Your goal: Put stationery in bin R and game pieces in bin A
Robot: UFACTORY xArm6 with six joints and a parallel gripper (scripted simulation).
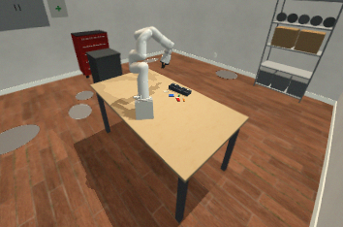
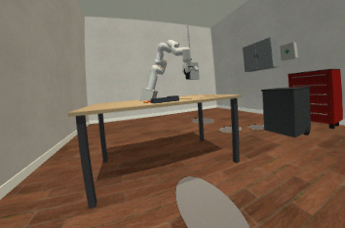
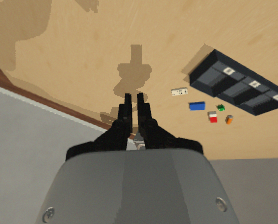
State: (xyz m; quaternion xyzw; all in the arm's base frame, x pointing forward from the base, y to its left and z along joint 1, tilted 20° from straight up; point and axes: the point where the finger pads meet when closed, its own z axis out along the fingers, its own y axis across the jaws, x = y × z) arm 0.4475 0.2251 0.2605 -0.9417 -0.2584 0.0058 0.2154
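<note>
My gripper point(image 3: 134, 102) is shut with nothing between its fingers. It hangs high above the table's far edge, well away from the objects; it also shows in the top view point(image 1: 165, 64) and the exterior view point(image 2: 187, 76). A black row of bins point(image 3: 240, 87) with small white labels lies on the table; the letters are too small to read. Beside it lie a white flat piece point(image 3: 179, 92), a blue block point(image 3: 197, 105), a small green piece point(image 3: 220, 107), a red and white piece point(image 3: 213, 118) and an orange piece point(image 3: 229, 119). In the top view the bins point(image 1: 179, 90) lie right of my base.
My base point(image 1: 144, 108) stands on the table's left side. On the floor behind the table stand a dark cabinet point(image 1: 104, 63) and a red tool chest point(image 1: 90, 49). A metal shelf rack point(image 1: 297, 48) stands at the far right wall.
</note>
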